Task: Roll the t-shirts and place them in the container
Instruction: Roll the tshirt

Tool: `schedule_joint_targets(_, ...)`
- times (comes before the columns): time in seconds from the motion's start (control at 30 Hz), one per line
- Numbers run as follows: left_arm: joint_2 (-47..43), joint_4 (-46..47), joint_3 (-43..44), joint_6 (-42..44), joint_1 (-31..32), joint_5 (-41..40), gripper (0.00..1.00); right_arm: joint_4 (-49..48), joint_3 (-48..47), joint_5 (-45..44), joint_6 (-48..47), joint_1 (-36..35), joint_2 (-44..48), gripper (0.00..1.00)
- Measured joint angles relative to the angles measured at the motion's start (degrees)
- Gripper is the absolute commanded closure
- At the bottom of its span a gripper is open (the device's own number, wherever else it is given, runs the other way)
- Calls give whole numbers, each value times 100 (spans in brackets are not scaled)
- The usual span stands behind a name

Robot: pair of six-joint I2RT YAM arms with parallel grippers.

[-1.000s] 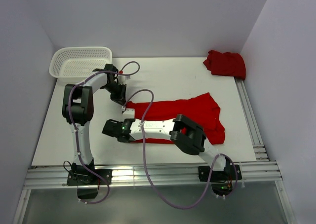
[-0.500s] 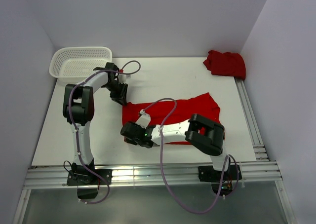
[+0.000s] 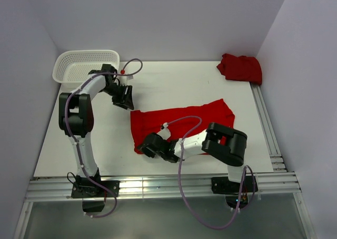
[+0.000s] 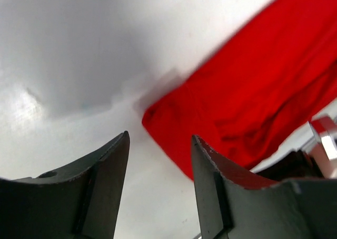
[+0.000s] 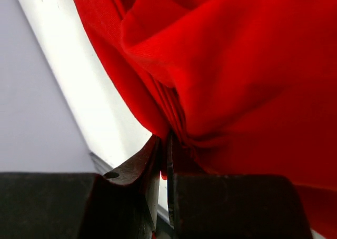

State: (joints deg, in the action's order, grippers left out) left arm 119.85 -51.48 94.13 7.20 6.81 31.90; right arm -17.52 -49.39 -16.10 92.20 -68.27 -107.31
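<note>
Task item 1: the flat red cloth t-shirt (image 3: 184,124) lies as a broad band on the white table (image 3: 174,83), to the right of the white mesh plastic basket (image 3: 84,66) and nearer the arm bases than it.
Task item 2: a crumpled red cloth t-shirt (image 3: 240,68) is heaped far to the right of the basket, at about the basket's depth, and is untouched.
Left gripper (image 3: 125,98): its fingers are spread with nothing between them. It is held just off the basket's near right corner, between the basket and the flat shirt's far left corner (image 4: 158,112). No contact with the cloth is seen.
Right gripper (image 3: 149,147): its jaws are pressed almost together on a thin fold of the flat shirt (image 5: 237,65), at the corner lying farthest from the basket on the shirt's left end.
Stage, as judged: one corner is gripped and no roll is formed yet.
Risk 1: the pinched fold is thin, so the cloth may slip out if it is pulled sharply.
Risk 2: the corner on the basket side is unheld, so a one-sided lift may skew the roll or drag the whole shirt.
Risk 3: the right arm's purple cable (image 3: 181,121) loops over the shirt, and cloth may be snagged by it.
Risk 4: the layers may be bunched if the left fingers are lowered short of the edge.
</note>
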Motion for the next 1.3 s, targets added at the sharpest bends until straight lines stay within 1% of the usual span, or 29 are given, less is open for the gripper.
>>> schedule_joint_targets(0.13, -306, -33, -479, 199, -190, 173, 41, -236, 72, 87, 153, 52, -11, 98)
schedule_joint_targets(0.27, -345, 4, -916, 262, -236, 280, 37, -323, 72, 125, 190, 81, -39, 98)
schedule_joint_targets(0.33, -345, 0, -1097, 258, -240, 339, 36, -343, 70, 140, 199, 83, -72, 98)
schedule_joint_targets(0.43, -289, 26, -1167, 223, -240, 518, 36, -363, 70, 160, 210, 83, -94, 98)
schedule_joint_targets(0.53, -133, 149, -1167, 127, -240, 743, 40, -369, 68, 162, 210, 87, -94, 98)
schedule_joint_targets(0.63, 2, 173, -1165, -76, -240, 1008, 50, -354, 61, 164, 208, 96, -94, 98)
schedule_joint_targets(0.67, 26, 208, -1167, -133, -236, 1032, 58, -319, 46, 162, 205, 96, -94, 98)
schedule_joint_targets(0.73, 59, 291, -1167, -234, -223, 1032, 70, -199, -28, 157, 181, 96, -94, 98)
schedule_joint_targets(0.77, 79, 330, -1165, -275, -214, 1034, 79, -114, -85, 155, 155, 96, -94, 98)
schedule_joint_targets(0.8, 92, 356, -1163, -328, -197, 1025, 84, -11, -151, 149, 129, 98, -94, 98)
schedule_joint_targets(0.83, 101, 372, -1156, -369, -170, 1012, 95, 92, -219, 131, 98, 101, -94, 98)
schedule_joint_targets(0.87, 101, 378, -1143, -420, -140, 988, 100, 173, -280, 118, 72, 103, -94, 96)
schedule_joint_targets(0.93, 101, 378, -1086, -481, -81, 916, 100, 496, -468, 79, -26, 103, -94, 90)
schedule_joint_targets(0.97, 101, 372, -1038, -511, -48, 861, 100, 660, -568, 61, -76, 103, -96, 81)
schedule_joint_targets(1.03, 101, 315, -898, -553, 9, 723, 100, 1045, -817, -9, -179, 103, -116, 69)
schedule_joint_targets(1.07, 101, 286, -824, -562, 31, 651, 100, 1276, -990, -63, -234, 103, -146, 61)
schedule_joint_targets(1.17, 101, 166, -605, -599, 96, 398, 100, 1958, -1502, -190, -468, 85, -232, 53)
schedule_joint_targets(1.3, 101, 0, -420, -623, 162, 122, 100, 3040, -2385, -450, -802, 17, -365, 50)
